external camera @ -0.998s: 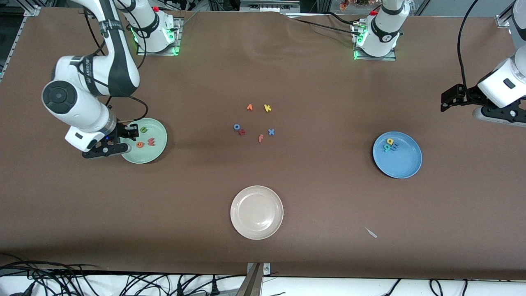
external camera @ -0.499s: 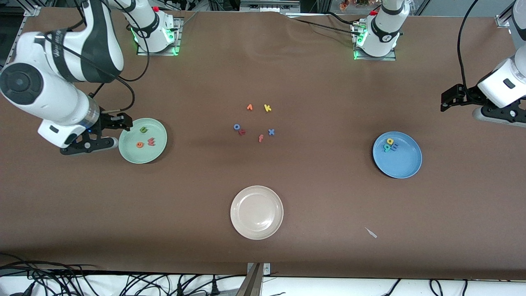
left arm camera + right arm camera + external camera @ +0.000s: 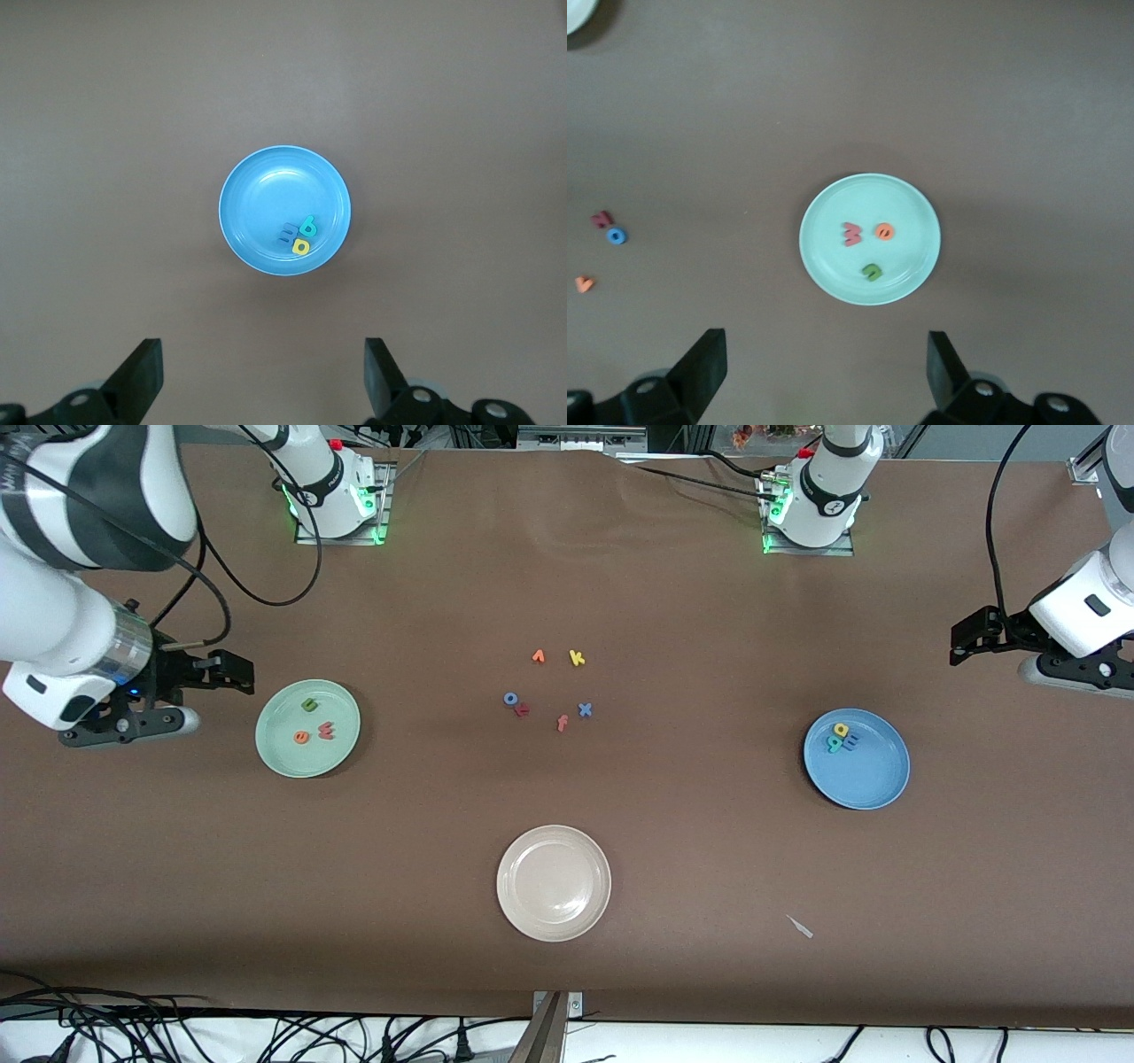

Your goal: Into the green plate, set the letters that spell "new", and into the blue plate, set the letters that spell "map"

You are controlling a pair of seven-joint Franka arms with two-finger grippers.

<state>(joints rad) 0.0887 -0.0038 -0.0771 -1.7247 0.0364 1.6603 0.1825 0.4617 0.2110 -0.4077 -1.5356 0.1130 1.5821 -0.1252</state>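
The green plate holds a green n, an orange e and a pinkish-red w. My right gripper hangs open and empty over the bare table beside that plate, toward the right arm's end. Its wrist view shows the green plate past the open right gripper. The blue plate holds a yellow a, a teal p and a blue m. My left gripper waits open, high beside the blue plate, with the left gripper holding nothing.
A cream-white plate sits near the front edge. Mid-table lie several spare letters: an orange one, a yellow k, a blue o, a dark red one, an orange f, a blue x. A pale scrap lies nearby.
My right gripper opened over the green plate, then rose and drew away toward the right arm's end of the table. The green n stays in the plate. The left arm held still.
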